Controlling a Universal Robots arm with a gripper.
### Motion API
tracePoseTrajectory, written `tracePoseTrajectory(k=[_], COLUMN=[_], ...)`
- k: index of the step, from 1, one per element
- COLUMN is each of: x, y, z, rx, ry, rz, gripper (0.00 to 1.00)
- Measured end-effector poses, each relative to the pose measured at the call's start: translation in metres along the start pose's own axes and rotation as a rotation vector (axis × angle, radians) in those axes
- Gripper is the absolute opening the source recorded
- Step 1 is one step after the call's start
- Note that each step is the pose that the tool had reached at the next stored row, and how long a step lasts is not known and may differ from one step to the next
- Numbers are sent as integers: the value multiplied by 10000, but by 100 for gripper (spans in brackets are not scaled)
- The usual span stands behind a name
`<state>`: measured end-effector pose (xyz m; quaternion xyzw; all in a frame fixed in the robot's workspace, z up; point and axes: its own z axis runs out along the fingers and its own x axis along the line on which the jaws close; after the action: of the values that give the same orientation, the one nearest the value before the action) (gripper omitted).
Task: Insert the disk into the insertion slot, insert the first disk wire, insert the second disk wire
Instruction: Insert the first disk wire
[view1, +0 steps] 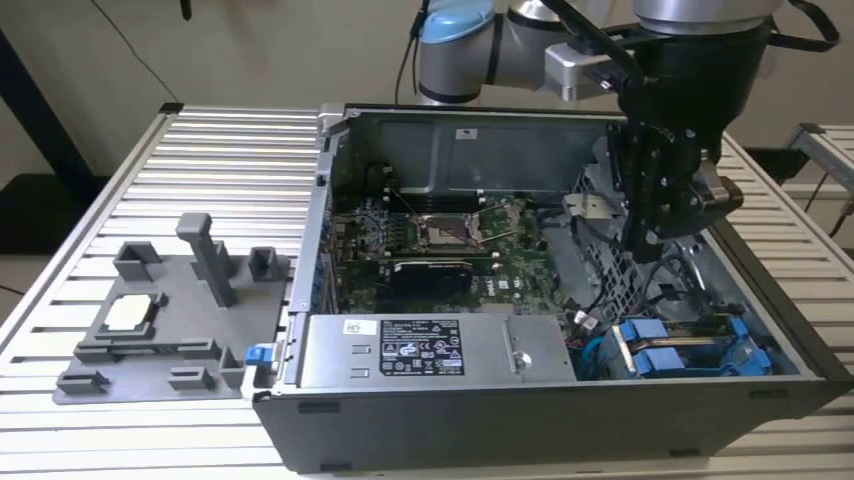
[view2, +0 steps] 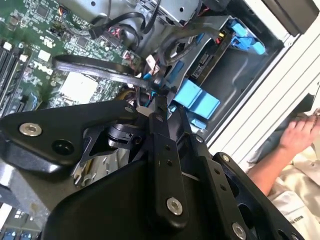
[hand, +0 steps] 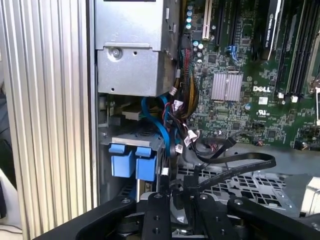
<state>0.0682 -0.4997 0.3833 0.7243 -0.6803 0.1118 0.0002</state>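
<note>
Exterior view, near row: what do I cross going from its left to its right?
Grey fixture plate → small blue tab → grey power supply box → blue disk carrier.

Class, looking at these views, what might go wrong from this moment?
1. The black flat wire, apparently pinched in the end effector, loops loosely; it might snag on the cable bundle beside the blue carrier.
2. A person's hand lies just beyond the slatted table; arm motion might strike it.
</note>
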Motion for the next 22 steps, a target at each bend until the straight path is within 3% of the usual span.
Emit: tracePoseTrajectory(k=[3, 11, 17, 18, 22], x=[-15, -26, -25, -25, -25], y=[8, 10, 11, 11, 11], z=[27, 41, 42, 42, 44], rx=[23, 98, 99, 99, 97], ry=[-9, -117, -120, -120, -100], rz=[-69, -501, -502, -502, -506], gripper=[26, 26, 25, 17, 17])
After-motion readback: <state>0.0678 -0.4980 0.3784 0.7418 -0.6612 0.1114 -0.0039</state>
